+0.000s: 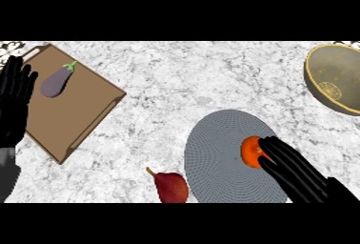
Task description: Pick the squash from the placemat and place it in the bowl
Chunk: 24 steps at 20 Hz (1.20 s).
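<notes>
An orange squash [250, 150] lies on the round grey placemat [218, 152], right of its middle. My right hand [292, 169] comes in from the lower right, its straight fingers lying over the squash's right side and hiding part of it; the fingers are not curled round it. The tan bowl [334, 78] stands at the far right edge, partly cut off by the view. My left hand [14, 97] rests open at the left edge, fingers up.
A brown cutting board [67, 119] lies at the left with a purple eggplant [57, 80] on it. A dark red pear [171, 187] lies on the marble counter just left of the placemat's lower edge.
</notes>
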Tool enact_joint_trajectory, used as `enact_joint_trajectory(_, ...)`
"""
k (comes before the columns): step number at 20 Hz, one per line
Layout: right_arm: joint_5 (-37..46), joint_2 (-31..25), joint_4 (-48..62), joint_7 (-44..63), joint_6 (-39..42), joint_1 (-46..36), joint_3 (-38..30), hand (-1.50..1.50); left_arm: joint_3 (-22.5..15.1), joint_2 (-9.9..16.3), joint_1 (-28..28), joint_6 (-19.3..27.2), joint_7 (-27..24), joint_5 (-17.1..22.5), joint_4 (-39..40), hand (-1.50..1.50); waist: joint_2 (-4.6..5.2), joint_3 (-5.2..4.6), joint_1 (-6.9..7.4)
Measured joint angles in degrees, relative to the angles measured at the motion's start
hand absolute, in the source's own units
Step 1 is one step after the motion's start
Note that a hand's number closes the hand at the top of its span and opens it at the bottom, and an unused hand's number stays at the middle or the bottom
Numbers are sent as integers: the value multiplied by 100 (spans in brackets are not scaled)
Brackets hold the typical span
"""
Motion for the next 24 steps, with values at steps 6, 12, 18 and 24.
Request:
enact_joint_trajectory(6, -204, -1054, -133, 1137, 1284, -284, -461, -150, -18, -60, 14, -49, -79, -68, -10, 0, 20, -8, 58)
enact_joint_trajectory(12, -928, -1739, -262, 1885, 2555, -600, -816, -150, 120, -45, 62, -217, -82, -26, 12, 0, 28, -1, 105)
enact_joint_trajectory(18, -1501, -1667, -353, 2480, 3368, -888, -1085, -150, 204, -217, -186, -275, -39, -236, 209, 0, 39, 8, 126)
enact_joint_trajectory(24, -1138, -1117, 30, 2539, 3759, -1120, -922, -150, 325, -382, -159, -403, 42, -397, 123, 0, 41, 13, 157)
